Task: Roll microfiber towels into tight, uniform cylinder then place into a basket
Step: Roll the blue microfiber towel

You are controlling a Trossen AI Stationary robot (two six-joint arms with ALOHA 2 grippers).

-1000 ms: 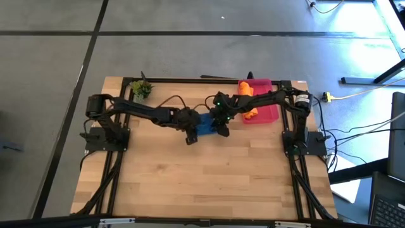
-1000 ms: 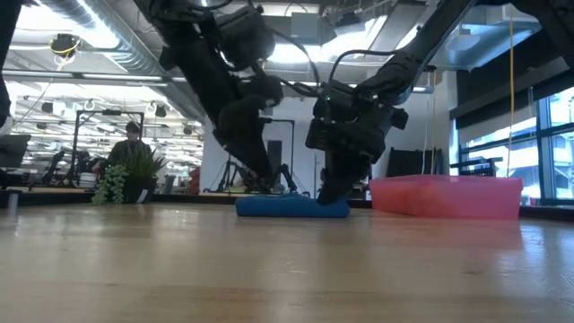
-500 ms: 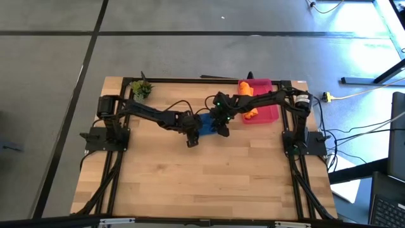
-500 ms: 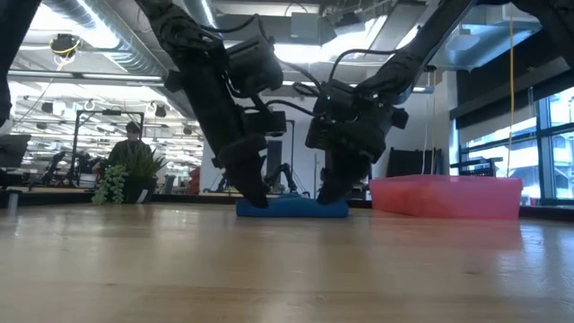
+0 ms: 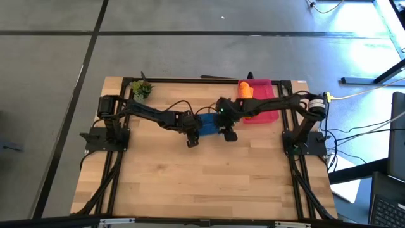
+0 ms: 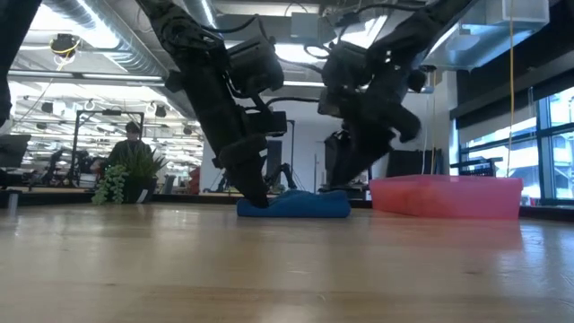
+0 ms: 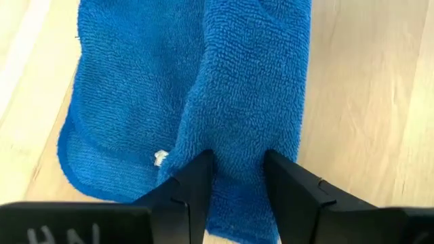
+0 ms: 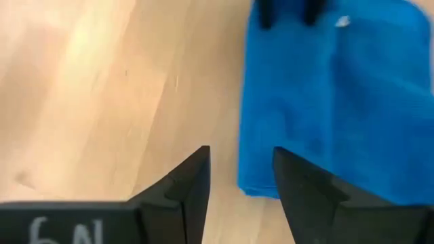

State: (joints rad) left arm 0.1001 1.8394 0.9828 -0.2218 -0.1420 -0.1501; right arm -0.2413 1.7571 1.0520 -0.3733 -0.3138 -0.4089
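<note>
Where the left tool (image 7: 237,173) pinches it, the blue towel (image 7: 224,88) lies folded.

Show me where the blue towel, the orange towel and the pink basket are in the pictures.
blue towel (image 7: 251,102): left wrist view, on its raised fold.
orange towel (image 5: 245,90): high view, on its top.
pink basket (image 6: 448,197): low view, on its side wall.

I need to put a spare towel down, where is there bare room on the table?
The near half of the table is bare wood. The far strip is crowded: plant, both grippers at the blue towel, and basket holding the orange towel.
</note>
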